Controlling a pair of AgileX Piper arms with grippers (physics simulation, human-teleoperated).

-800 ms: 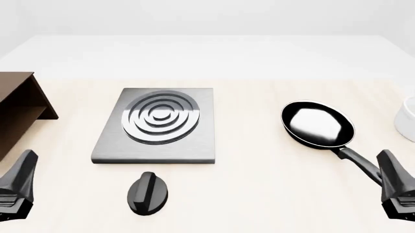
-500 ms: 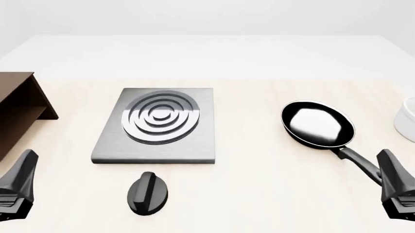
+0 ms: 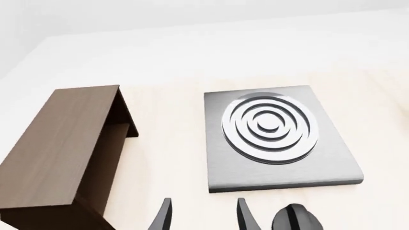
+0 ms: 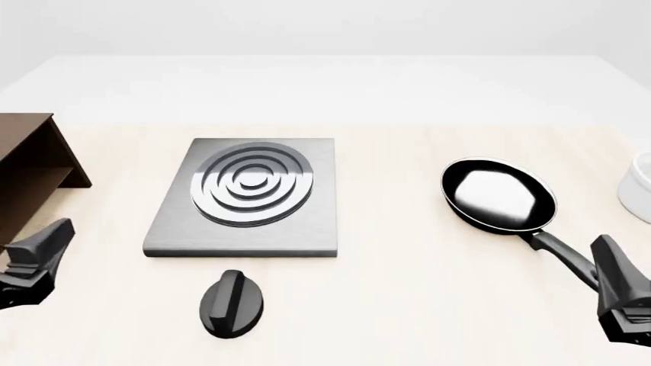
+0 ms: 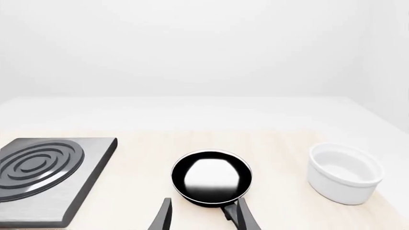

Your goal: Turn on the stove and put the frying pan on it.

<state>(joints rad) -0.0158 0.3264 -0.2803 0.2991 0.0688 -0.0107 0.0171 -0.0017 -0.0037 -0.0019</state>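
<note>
The stove [image 4: 249, 191], a grey square plate with silver rings, lies left of the table's middle, and its black oval knob [image 4: 232, 303] sits just in front of it. The frying pan [image 4: 498, 194] rests on the table to the right, its handle [image 4: 559, 255] pointing toward my right gripper [image 4: 620, 297]. That gripper is open close behind the handle's end. In the right wrist view, the pan [image 5: 211, 177] lies ahead of the spread fingers [image 5: 245, 216]. My left gripper [image 4: 36, 259] is open at the left edge, left of the knob [image 3: 295, 220] and short of the stove [image 3: 271, 129].
A dark brown wooden shelf [image 4: 26, 171] stands at the far left, close to my left gripper, and it also shows in the left wrist view as the shelf [image 3: 64, 148]. A white bowl [image 4: 641, 187] sits at the right edge, beside the pan, with the bowl [image 5: 345, 172] right of it.
My left gripper has risen and tipped forward toward the stove side. The right gripper, pan, knob and stove have not moved.
</note>
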